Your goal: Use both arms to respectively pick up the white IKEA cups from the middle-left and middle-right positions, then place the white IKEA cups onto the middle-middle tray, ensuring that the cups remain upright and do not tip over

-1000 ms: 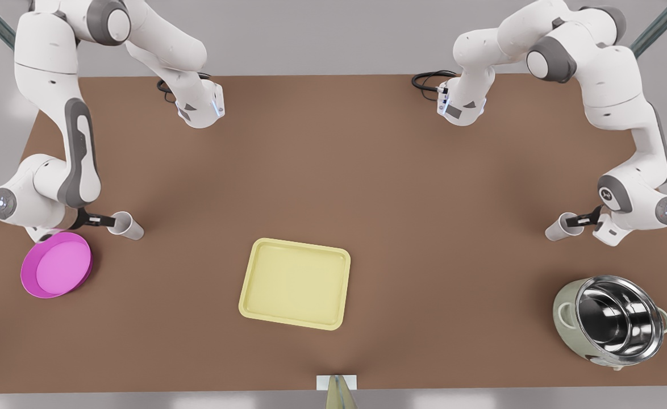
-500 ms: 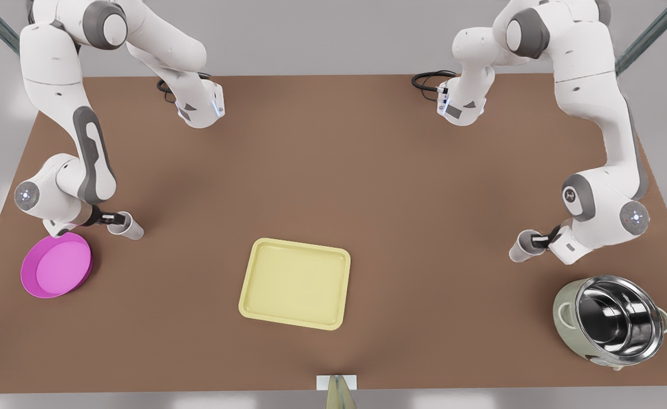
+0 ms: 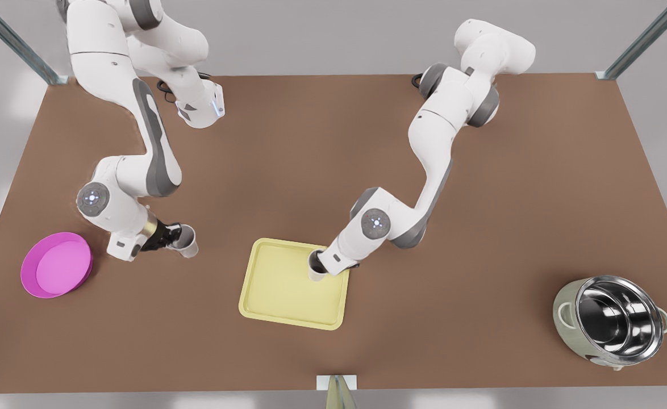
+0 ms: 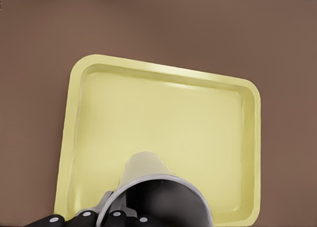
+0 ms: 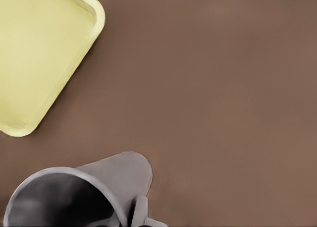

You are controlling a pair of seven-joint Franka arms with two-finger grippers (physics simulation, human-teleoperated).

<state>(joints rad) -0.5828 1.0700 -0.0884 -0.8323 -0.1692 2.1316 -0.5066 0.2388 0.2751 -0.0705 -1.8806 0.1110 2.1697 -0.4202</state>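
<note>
1. The brown table [image 3: 333,170] carries everything; two white Franka arms reach over it from its far edge.
2. The left arm [image 3: 430,147], on the front view's right, bends down to the tray's far corner on that same side.
3. The right arm [image 3: 140,142], on the front view's left, reaches down between the magenta dish and the tray.
4. The pale yellow tray [image 3: 288,295] lies flat near the middle of the table; the left wrist view looks down on its rim [image 4: 74,138], and two corners of it show in the right wrist view [image 5: 29,63].
5. A green pot with a steel inner bowl [image 3: 612,321] stands well apart, at the front view's right.
6. The round magenta dish [image 3: 56,271] lies at the front view's left, near the right arm's wrist.
7. The left gripper [image 3: 323,266] is clamped on the rim of one white cup [image 3: 315,267], which is upright over the tray's far corner; whether it touches the tray floor I cannot tell. The left wrist view shows the same cup [image 4: 148,192] above the tray.
8. The right gripper [image 3: 170,236] is clamped on the other white cup [image 3: 188,241], upright over bare table, still apart from the tray; the right wrist view shows it [image 5: 84,197] with one finger [image 5: 141,209] against its wall.
</note>
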